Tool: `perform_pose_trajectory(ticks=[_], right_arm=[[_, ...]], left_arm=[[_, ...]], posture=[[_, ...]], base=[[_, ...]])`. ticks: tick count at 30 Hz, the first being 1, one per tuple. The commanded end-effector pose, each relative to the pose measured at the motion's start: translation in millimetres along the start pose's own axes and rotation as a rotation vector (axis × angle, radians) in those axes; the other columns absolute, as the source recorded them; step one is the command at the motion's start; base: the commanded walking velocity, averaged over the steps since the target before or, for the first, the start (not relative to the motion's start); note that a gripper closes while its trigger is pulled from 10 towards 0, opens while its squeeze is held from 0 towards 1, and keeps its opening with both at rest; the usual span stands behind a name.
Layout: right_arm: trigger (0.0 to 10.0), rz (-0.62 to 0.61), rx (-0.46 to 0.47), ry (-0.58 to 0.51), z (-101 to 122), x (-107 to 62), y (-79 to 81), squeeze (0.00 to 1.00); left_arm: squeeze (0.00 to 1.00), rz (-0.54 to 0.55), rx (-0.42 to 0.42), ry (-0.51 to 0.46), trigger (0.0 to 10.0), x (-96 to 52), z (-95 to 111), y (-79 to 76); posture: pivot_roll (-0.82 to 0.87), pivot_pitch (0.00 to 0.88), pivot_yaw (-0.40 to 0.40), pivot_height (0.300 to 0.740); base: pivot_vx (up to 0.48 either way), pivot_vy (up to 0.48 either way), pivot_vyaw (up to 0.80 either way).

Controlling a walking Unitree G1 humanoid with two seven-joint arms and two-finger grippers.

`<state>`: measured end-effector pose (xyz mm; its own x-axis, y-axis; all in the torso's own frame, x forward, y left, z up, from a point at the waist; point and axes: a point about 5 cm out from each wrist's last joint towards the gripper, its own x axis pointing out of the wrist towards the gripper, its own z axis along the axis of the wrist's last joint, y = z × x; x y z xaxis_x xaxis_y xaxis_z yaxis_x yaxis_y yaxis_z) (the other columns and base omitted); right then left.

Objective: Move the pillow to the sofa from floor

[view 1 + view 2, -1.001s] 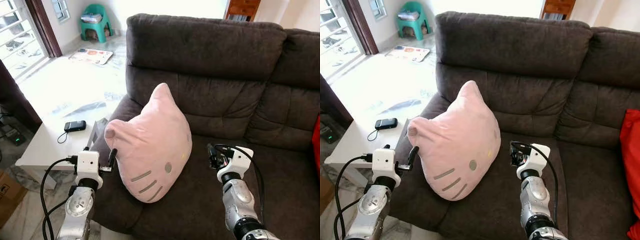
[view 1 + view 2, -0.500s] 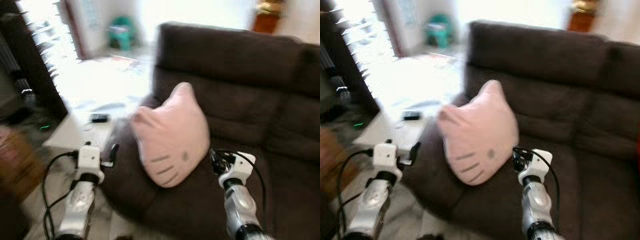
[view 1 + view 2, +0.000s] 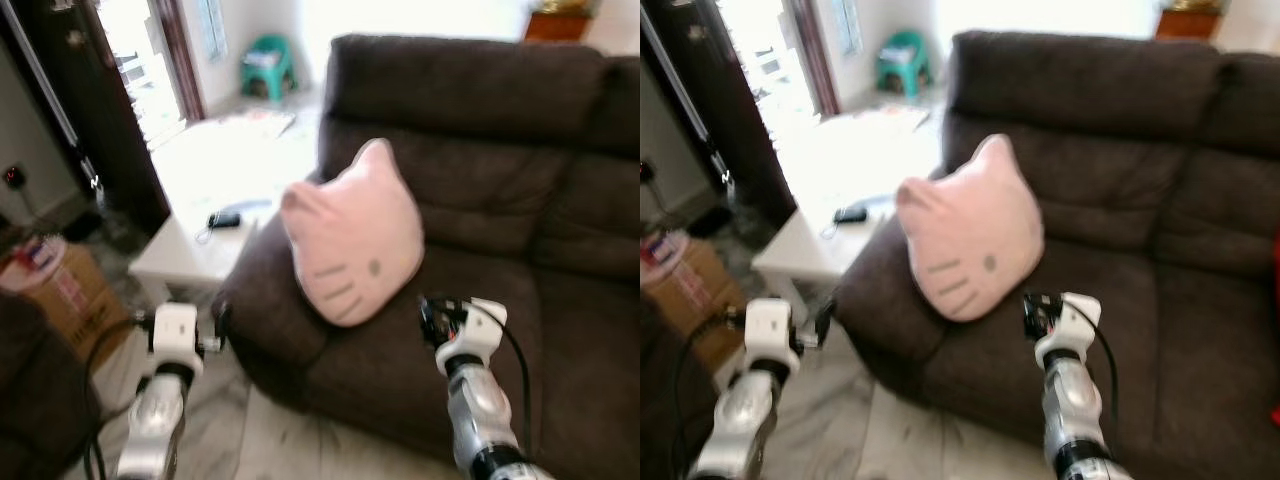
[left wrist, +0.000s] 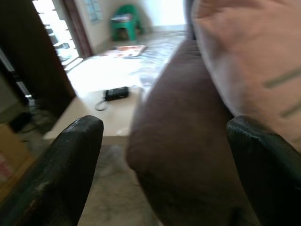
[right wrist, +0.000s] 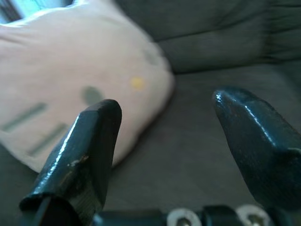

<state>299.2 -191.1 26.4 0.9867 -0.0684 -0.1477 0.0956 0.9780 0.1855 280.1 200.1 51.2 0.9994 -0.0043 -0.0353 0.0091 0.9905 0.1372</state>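
Leaning on sofa (image 3: 520, 150), pink pillow (image 3: 355, 235), ears up

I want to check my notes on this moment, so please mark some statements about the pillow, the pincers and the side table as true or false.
1. The pink cat-face pillow rests on the brown sofa. True.
2. The left pincer grips the pillow. False: it is open, holding nothing.
3. The right pincer is open. True.
4. The white side table carries a red cup. False: a small dark device lies there.
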Motion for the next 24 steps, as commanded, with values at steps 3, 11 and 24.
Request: perform_pose_trajectory(ticks=[3,11,24], right_arm=[[10.0,-0.005,0.01,0.025,-3.4,0.2,2.3,0.0],[10.0,-0.103,0.021,0.215,-33.5,-18.7,-25.4,0.0],[10.0,-0.334,-0.032,0.656,-106.8,-112.4,-86.8,0.0]], left_arm=[[0.0,-0.01,0.003,0.07,10.0,-3.5,-13.8,2.3],[0.0,-0.051,-0.042,0.318,10.0,-13.5,-54.3,-2.0],[0.0,-0.089,-0.021,0.638,10.0,-52.6,-102.9,-1.0]], posture=[[0.08,0.058,-0.004,0.74],[0.08,0.059,-0.013,0.74],[0.05,0.073,0.023,0.74]], base=[[0.0,0.0,0.0],[0.0,0.0,0.0],[0.0,0.0,0.0]])
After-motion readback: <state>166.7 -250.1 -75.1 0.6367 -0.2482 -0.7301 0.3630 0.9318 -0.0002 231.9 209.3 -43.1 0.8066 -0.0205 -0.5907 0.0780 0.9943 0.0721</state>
